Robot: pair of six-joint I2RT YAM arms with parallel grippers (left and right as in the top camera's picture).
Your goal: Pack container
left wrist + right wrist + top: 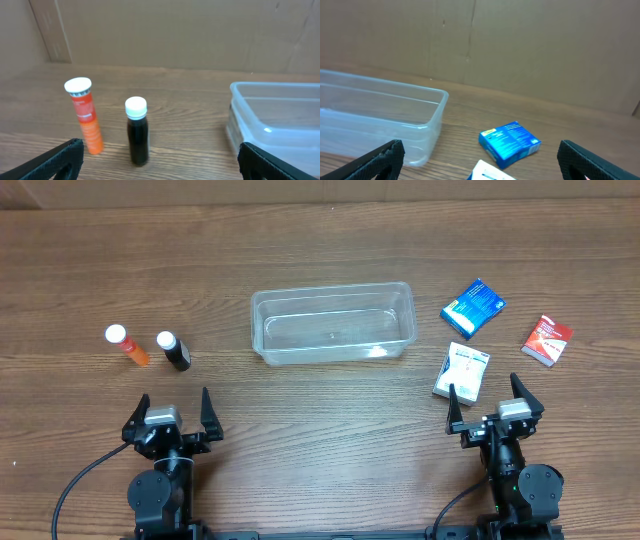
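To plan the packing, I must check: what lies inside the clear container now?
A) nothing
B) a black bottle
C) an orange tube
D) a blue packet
A: the container is empty; the orange tube and black bottle stand left of it, the blue packet lies right of it.

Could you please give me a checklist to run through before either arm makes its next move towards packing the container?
1. Container upright, nothing inside: ok.
2. Left gripper open and empty: ok.
3. Right gripper open and empty: ok.
4. Orange tube and black bottle upright, not touching: ok.
5. Blue packet and red packet lying apart from everything else: ok.
6. White packet clear of the right gripper's near finger: ok; they overlap only in the overhead view.
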